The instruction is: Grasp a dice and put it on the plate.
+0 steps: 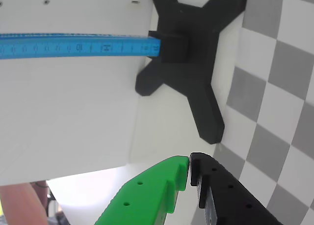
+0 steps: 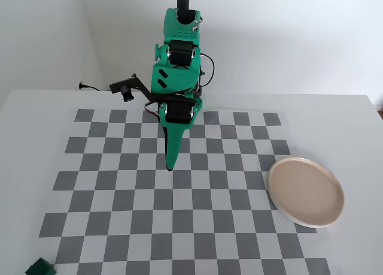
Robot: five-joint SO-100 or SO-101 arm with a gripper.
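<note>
The dice (image 2: 40, 268) is a small dark green cube at the near left corner of the checkered mat in the fixed view. The plate (image 2: 306, 191) is round, pinkish-beige with a cream rim, at the mat's right side. My gripper (image 2: 170, 166) hangs above the mat's middle, far from both. In the wrist view its green finger and black finger meet at the tips, so the gripper (image 1: 190, 167) is shut and empty. The dice and plate do not show in the wrist view.
The checkered mat (image 2: 119, 185) covers the white table. In the wrist view a black X-shaped stand (image 1: 189, 53) and a blue measuring tape (image 1: 73, 46) sit against a white wall. A black camera (image 2: 127, 94) sticks out left of the arm in the fixed view.
</note>
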